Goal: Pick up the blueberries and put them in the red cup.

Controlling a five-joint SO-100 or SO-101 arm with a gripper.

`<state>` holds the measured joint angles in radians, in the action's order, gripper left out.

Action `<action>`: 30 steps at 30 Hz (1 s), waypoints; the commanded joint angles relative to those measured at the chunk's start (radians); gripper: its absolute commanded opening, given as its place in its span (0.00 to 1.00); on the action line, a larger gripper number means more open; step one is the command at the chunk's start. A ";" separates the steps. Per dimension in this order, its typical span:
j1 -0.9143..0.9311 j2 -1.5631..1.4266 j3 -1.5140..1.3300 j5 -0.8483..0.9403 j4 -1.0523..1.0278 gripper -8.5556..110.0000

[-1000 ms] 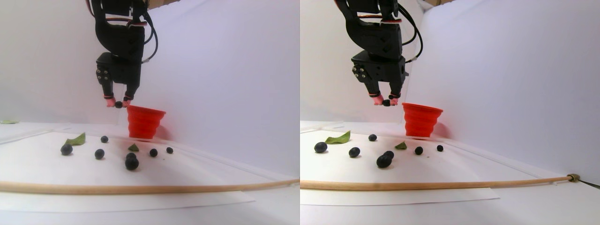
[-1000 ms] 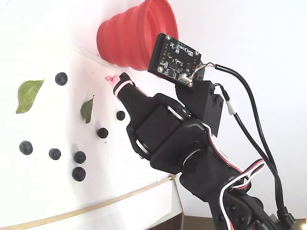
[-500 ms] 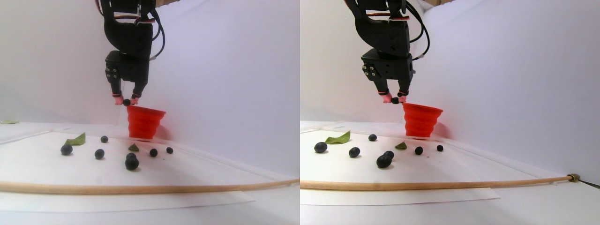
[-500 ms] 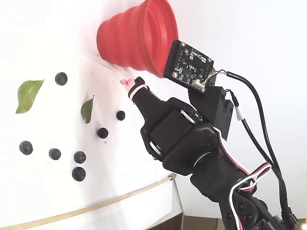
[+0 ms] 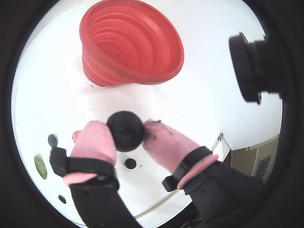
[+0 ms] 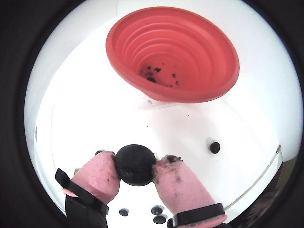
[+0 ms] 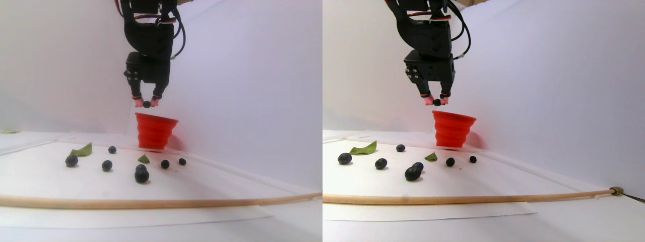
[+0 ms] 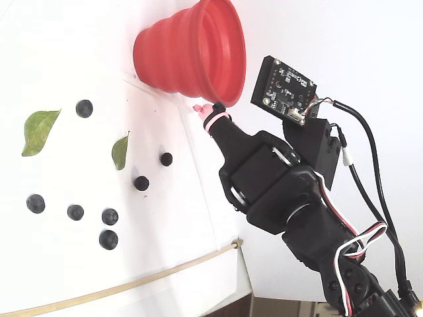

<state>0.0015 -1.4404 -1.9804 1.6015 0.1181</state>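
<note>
Tool (image 6: 137, 167) gripping blueberry (image 6: 135, 164); cup (image 6: 190, 52) interior specks wrist-only.

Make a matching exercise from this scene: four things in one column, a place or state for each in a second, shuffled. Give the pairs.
Things:
1. gripper
2. red cup
3. wooden stick
4. green leaves

Places or states:
A. lying flat on the white sheet among loose blueberries
B. standing upright, dark specks inside at the bottom
C. lying along the front edge of the white sheet
D. raised in the air, pink fingers pinching a berry

Pairs: 1-D, 2-B, 3-C, 4-A
</note>
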 commanded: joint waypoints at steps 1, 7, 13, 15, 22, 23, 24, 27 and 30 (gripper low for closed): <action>0.041 -0.086 0.124 0.014 0.014 0.18; 0.061 -0.041 0.161 0.037 0.049 0.18; 0.080 0.012 0.215 0.049 0.069 0.18; 0.084 0.032 0.232 0.049 0.075 0.18; 0.100 0.103 0.298 0.055 0.092 0.18; 0.103 0.112 0.307 0.055 0.092 0.18; 0.104 0.121 0.318 0.055 0.092 0.18; 0.109 0.147 0.350 0.054 0.092 0.18; 0.110 0.170 0.377 0.054 0.092 0.18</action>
<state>0.0690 -1.2395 -1.7242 1.6429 0.1795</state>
